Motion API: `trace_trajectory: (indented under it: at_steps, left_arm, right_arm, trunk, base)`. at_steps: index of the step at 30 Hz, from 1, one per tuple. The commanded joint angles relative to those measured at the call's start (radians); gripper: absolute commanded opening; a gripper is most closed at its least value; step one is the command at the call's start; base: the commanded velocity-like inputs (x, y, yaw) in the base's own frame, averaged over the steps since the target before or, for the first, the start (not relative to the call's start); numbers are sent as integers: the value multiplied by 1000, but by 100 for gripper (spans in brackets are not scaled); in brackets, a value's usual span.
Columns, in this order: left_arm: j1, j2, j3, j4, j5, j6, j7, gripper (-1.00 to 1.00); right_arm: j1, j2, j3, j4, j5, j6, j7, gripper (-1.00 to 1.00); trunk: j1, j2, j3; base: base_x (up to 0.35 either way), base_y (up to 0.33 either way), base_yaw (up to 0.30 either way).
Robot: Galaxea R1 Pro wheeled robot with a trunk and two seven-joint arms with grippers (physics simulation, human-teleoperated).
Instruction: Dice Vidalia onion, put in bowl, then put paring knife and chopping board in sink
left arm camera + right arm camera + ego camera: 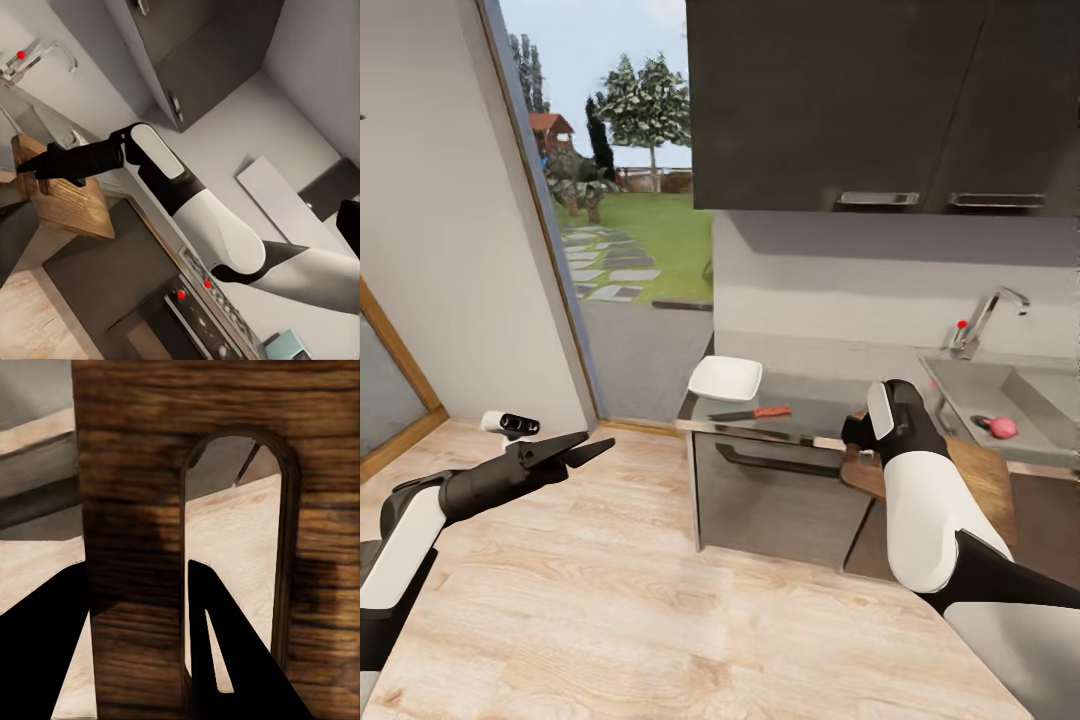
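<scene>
upper cabinets (880,100) hanging dark over the wall | open doorway (622,220) showing lawn, trees | wood floor (610,600) lying pale | stove knobs (181,294) glowing red

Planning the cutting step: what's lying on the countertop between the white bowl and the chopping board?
In the head view, the paring knife lies on the countertop between bowl and chopping board.

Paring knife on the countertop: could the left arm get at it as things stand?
Probably yes. The paring knife lies bare near the countertop edge, bowl behind it; the left gripper, open and empty, has open floor between.
</scene>
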Motion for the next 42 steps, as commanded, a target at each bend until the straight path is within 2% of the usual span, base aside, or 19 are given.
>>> trace_trajectory:
  at_steps: [1,4,10,29,37,39,41,42]
  left_arm:
    - [-1,-1,0,0,0,3,-2,100]
    - [-1,-3,-1,0,-1,1,16,100]
    - [-1,-5,1,0,0,-2,92,100]
    - [-1,2,3,0,6,-3,94,100]
    - [-1,4,2,19,14,6,95,100]
    - [-1,4,2,47,18,8,94,100]
    - [-1,4,2,62,18,10,94,100]
    - [-1,4,2,65,18,11,94,100]
  right_arm:
    - [-2,1,-6,-1,9,4,1,-100]
    - [-2,1,-6,-1,9,4,1,-100]
    - [-2,1,-6,2,9,4,1,-100]
    - [-2,2,-10,3,10,4,1,-100]
    - [-2,2,-4,-6,10,4,0,-100]
    - [-2,16,1,-47,9,4,-1,-100]
    - [-3,56,28,-151,10,4,0,-100]
    - [-3,74,56,-203,9,4,0,-100]
  trunk:
    - [0,-3,-2]
    - [0,-3,-1]
    - [0,-3,5]
    - [0,-3,25]
    - [0,-3,27]
    - [0,-3,27]
    - [0,-3,27]
    - [0,-3,27]
  base:
    - [-320,141,0]
    - [-318,150,0]
    - [-315,159,0]
    - [-293,207,-4]
    - [-58,61,-22]
    - [-2,3,-1]
    - [0,0,0]
    - [0,0,0]
